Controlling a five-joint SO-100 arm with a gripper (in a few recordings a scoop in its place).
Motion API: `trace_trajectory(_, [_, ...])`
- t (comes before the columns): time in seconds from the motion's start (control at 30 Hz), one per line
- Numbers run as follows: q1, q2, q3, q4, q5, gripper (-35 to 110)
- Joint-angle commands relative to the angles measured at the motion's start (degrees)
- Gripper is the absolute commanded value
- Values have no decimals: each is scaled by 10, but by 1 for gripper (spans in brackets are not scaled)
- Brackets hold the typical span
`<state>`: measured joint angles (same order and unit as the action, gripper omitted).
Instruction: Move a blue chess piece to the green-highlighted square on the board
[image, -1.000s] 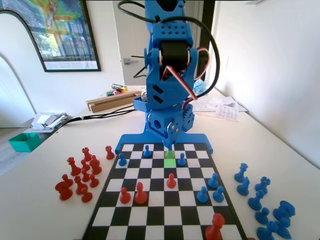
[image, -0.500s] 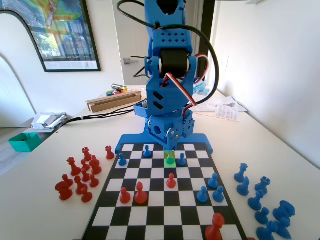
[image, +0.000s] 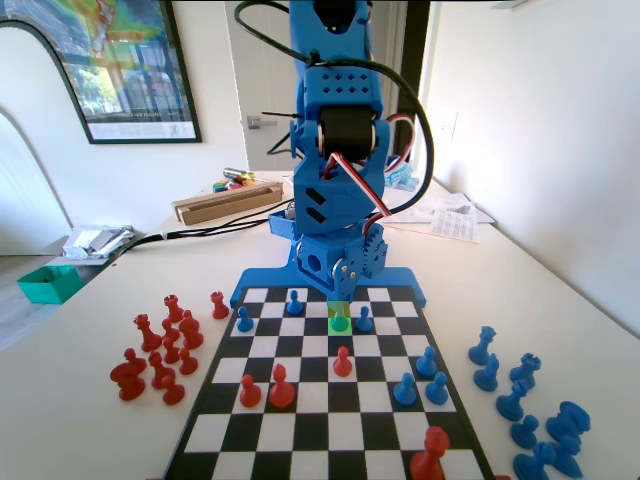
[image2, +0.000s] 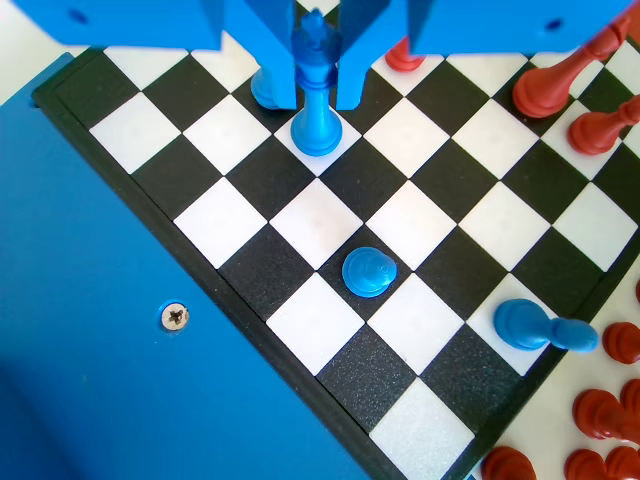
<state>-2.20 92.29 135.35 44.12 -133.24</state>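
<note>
Blue chess piece (image2: 316, 100) between gripper (image2: 316, 95) jaws.

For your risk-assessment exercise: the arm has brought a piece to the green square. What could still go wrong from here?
1. The jaws flank the blue chess piece closely; opening or lifting unevenly could tip it.
2. Another blue pawn stands on the square beside the green-highlighted square; the gripper might clip it while withdrawing.

In the wrist view, the blue two-finger gripper (image2: 316, 60) is cut off by the top edge. Its left jaw hides part of a small blue plastic pawn (image2: 266, 88); whether the jaws touch the tall blue piece (image2: 316, 100) between them cannot be told.
</note>
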Motion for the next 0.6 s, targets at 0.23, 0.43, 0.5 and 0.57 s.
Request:
trace_trajectory(0.23, [4, 37, -62, 82, 2, 19])
trace_trajectory(0.43, [-2, 75, -139, 195, 18, 17])
trace_trajectory(0.5, [-4, 91, -179, 251, 26, 15])
trace_trajectory(0.57, [-6, 106, -227, 309, 47, 14])
